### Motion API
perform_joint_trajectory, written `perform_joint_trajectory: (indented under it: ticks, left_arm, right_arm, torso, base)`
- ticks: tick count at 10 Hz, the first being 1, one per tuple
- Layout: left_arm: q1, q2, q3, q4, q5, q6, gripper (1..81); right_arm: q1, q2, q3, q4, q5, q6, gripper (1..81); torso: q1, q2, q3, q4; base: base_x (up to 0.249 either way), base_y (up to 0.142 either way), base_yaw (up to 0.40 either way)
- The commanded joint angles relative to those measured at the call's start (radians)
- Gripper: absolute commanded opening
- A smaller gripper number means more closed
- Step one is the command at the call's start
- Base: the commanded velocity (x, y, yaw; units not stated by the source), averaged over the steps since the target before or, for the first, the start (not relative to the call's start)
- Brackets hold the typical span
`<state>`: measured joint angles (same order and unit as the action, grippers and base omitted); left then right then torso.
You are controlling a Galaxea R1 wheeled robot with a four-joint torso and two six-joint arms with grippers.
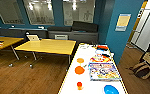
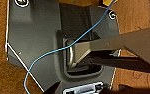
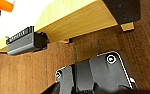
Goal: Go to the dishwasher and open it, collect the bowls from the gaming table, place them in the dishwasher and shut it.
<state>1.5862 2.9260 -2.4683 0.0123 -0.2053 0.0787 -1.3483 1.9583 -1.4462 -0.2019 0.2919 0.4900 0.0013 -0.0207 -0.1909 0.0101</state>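
A wood floor (image 1: 28,77) runs under teal walls (image 1: 121,42) and yellow tables (image 1: 49,46), one carrying a laptop (image 1: 33,37). A backpack (image 1: 142,70) sits on the floor off to the right. Straight ahead stands the long white gaming table (image 1: 71,85) with board games (image 1: 103,71), orange bowls (image 1: 79,70) and a blue bowl (image 1: 111,89). From the right wrist its pale wooden edge (image 3: 76,22) shows just above. Whether either hand is clenched or released I cannot tell.

Head view: gaming table (image 1: 73,85) runs off the bottom edge; blue bowl (image 1: 111,89) partly cut there. Board-game boards (image 1: 104,71) too blurred to read; items at the table's far end (image 1: 101,47) unidentifiable. Right wrist view: an orange object (image 3: 2,5) cut at the corner, kind unclear
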Motion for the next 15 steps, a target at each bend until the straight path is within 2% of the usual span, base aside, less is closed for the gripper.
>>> perform_joint_trajectory:
  ticks: [1, 3, 7, 9, 12, 14, 15]
  left_arm:
    - [-0.018, 0.003, 0.014, 0.008, 0.057, 0.001, 81.1]
    - [-0.018, 0.003, 0.012, 0.001, 0.057, 0.001, 81.1]
    - [-0.019, 0.004, 0.012, 0.001, 0.057, 0.001, 81.1]
    - [-0.022, 0.006, 0.012, 0.000, 0.057, 0.000, 81.1]
    - [-0.024, 0.006, 0.009, -0.002, 0.058, 0.000, 81.1]
    - [-0.025, 0.001, 0.014, 0.000, 0.053, -0.003, 81.1]
    - [-0.033, 0.001, 0.017, -0.002, 0.057, -0.005, 81.1]
  right_arm:
    - [0.207, -0.184, 0.099, 0.007, -0.066, 0.120, 81.1]
    - [0.339, -0.209, 0.145, 0.006, -0.173, 0.153, 81.1]
    - [0.570, -0.175, 0.170, 0.007, -0.394, 0.217, 81.1]
    - [0.623, -0.151, 0.162, 0.006, -0.436, 0.228, 81.1]
    - [0.645, -0.086, 0.097, 0.009, -0.448, 0.252, 81.1]
    - [0.659, -0.056, 0.052, 0.012, -0.481, 0.271, 81.1]
    - [0.668, -0.042, 0.046, 0.009, -0.484, 0.272, 81.1]
  torso:
    - [0.000, 0.000, 0.001, 0.000]
    - [0.000, 0.000, 0.000, 0.000]
    - [0.001, 0.000, 0.000, 0.000]
    - [0.001, 0.001, -0.059, 0.000]
    - [0.001, 0.001, -0.126, 0.000]
    - [0.001, 0.001, -0.095, 0.000]
    - [0.001, 0.001, -0.103, 0.000]
  base:
    - [0.000, 0.000, 0.000]
    - [0.000, 0.000, 0.000]
    - [0.000, 0.000, 0.000]
    - [0.000, 0.000, 0.000]
    - [0.000, 0.000, 0.000]
    - [0.000, 0.000, 0.000]
    - [0.000, 0.000, 0.000]
